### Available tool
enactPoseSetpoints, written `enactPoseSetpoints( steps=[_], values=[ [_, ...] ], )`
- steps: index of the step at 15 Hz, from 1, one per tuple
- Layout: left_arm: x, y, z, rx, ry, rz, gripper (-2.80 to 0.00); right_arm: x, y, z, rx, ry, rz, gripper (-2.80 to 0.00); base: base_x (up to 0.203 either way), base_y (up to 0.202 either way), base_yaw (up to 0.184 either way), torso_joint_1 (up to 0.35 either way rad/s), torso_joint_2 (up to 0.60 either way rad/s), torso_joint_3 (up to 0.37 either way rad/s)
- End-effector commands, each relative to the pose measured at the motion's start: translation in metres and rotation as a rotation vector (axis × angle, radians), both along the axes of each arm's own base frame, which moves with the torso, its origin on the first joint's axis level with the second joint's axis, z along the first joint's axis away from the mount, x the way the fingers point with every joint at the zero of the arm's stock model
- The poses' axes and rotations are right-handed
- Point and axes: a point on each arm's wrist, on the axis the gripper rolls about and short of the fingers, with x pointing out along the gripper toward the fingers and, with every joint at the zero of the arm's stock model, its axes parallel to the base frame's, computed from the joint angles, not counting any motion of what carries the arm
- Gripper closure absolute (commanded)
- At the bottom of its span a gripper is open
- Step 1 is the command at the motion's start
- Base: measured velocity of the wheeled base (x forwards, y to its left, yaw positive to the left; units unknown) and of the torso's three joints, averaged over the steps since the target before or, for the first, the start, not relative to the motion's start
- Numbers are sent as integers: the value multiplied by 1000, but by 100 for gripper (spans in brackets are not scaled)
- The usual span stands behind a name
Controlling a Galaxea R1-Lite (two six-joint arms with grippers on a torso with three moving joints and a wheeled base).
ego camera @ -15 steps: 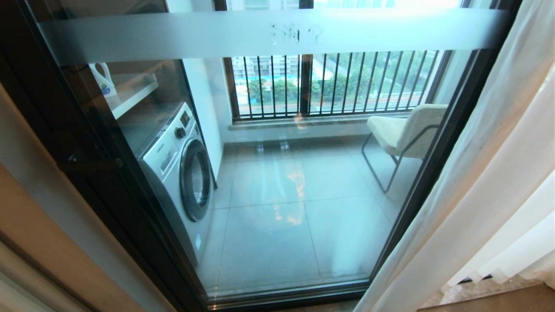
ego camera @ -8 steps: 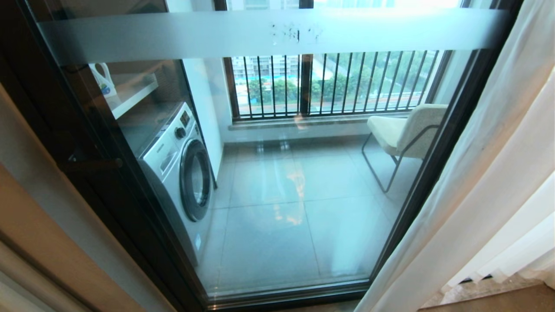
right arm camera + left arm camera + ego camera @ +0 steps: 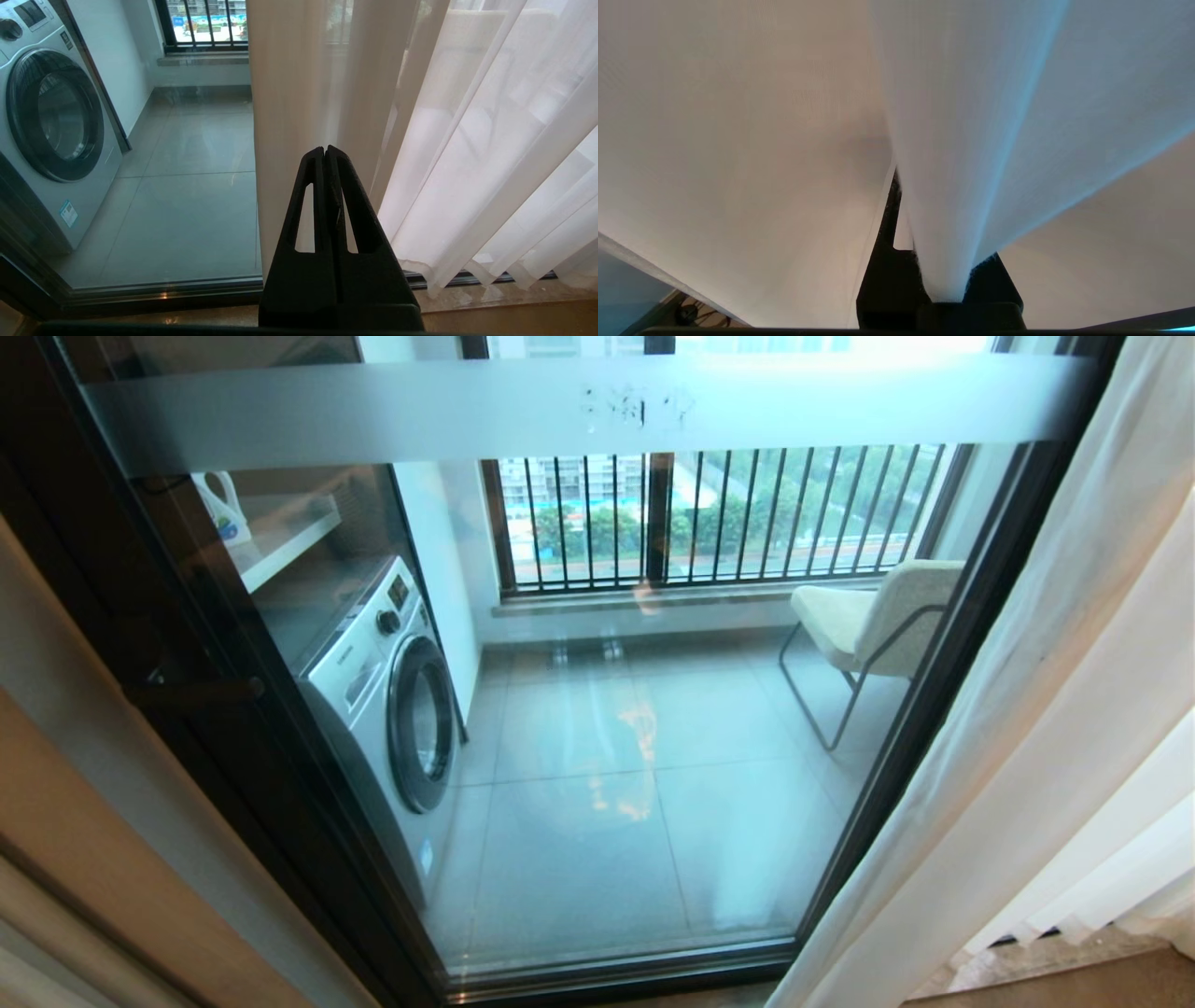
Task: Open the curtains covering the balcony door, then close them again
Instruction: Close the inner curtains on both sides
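The balcony door (image 3: 579,411), dark-framed glass with a frosted band, stands uncovered in the middle of the head view. The sheer white curtains (image 3: 1027,756) hang bunched at its right side. Neither arm shows in the head view. In the left wrist view my left gripper (image 3: 924,224) is shut on a fold of the curtains (image 3: 971,116), which runs down between its black fingers (image 3: 887,280). Pale fabric fills the rest of that view. My right gripper (image 3: 324,148) is shut on nothing, held low in front of the curtains (image 3: 467,140) without touching them.
Behind the glass stand a washing machine (image 3: 392,709) at the left, a pale chair (image 3: 878,616) at the right and a black-barred window (image 3: 719,513) at the back. A tan drape (image 3: 84,859) hangs at the door's left. The door track (image 3: 163,291) runs along the floor.
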Motion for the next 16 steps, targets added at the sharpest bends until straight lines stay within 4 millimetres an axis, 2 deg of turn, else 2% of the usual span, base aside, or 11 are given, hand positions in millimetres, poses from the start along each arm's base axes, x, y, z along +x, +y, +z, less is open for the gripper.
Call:
enactPoseSetpoints(
  steps=[1, 5, 11, 16],
  values=[
    [0, 0, 0, 2, -1, -3, 0, 0, 0, 0, -1, 0, 1, 0, 0, 0, 0, 0, 0, 0],
    [4, -5, 2, 8, -4, -22, 0, 0, 0, 0, -1, 0, 1, 0, 0, 0, 0, 0, 0, 0],
    [5, -26, 5, 20, -12, -59, 0, 0, 0, 0, -1, 1, 1, 0, 0, 0, 0, 0, 0, 0],
    [-1, -46, -1, 8, -6, -78, 0, 0, 0, 0, 0, 0, 0, 0, 0, 0, 0, 0, 0, 0]
  ],
)
